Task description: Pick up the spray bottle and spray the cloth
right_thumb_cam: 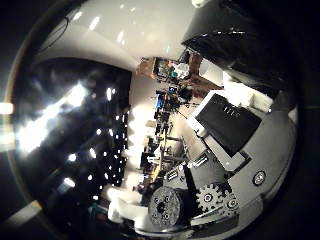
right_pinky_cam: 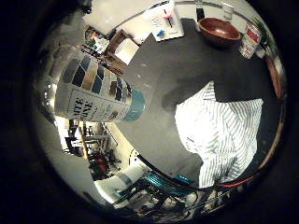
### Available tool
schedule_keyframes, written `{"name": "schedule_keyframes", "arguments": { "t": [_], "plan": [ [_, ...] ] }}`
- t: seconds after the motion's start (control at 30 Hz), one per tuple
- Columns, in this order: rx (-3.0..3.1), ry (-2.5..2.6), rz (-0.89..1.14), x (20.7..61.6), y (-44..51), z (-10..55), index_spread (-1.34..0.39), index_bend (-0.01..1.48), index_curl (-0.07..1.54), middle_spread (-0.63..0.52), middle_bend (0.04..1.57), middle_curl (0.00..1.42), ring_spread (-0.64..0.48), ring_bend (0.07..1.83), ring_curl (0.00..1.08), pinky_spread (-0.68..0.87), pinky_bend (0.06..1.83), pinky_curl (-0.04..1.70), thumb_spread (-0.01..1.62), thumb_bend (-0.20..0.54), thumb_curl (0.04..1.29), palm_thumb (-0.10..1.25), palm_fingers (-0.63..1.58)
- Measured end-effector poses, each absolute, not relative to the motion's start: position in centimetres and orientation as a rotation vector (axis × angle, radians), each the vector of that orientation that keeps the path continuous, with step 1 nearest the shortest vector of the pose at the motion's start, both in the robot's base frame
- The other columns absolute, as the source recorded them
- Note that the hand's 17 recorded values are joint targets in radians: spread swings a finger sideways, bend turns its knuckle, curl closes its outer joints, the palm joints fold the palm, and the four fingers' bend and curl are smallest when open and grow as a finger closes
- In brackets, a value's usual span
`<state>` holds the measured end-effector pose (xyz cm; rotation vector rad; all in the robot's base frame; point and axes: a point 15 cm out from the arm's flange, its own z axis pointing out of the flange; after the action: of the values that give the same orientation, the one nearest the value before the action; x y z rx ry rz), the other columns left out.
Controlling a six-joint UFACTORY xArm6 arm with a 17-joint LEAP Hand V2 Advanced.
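Note:
The spray bottle fills one side of the little finger side view, close against my palm. It has a white label with dark and tan patches and a teal band. It is held in the air, over the table. My right hand shows white, black and geared finger parts bent beside a dark glossy surface, seemingly the bottle's body. The white striped cloth lies crumpled on the dark table, a short way from the bottle.
A brown bowl and a red and white can stand at the table's far side. A white sheet with coloured marks lies near the bowl. Shelves and room clutter lie beyond the table.

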<state>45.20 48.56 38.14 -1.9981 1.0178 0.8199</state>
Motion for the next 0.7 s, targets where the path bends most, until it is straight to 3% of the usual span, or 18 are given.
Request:
{"name": "schedule_keyframes", "arguments": {
  "t": [0.4,0.7],
  "plan": [
    [-2.086,0.997,0.799,42.5,50.3,29.6,-0.66,0.18,0.84,-0.28,1.07,0.77,-0.29,1.26,0.57,-0.54,1.11,0.53,0.37,-0.023,0.93,1.04,1.14],
    [-2.111,1.037,0.772,42.8,48.2,24.8,-0.66,0.18,0.83,-0.28,1.07,0.77,-0.29,1.26,0.57,-0.54,1.11,0.52,0.39,-0.023,0.93,1.04,1.14]
  ]
}}
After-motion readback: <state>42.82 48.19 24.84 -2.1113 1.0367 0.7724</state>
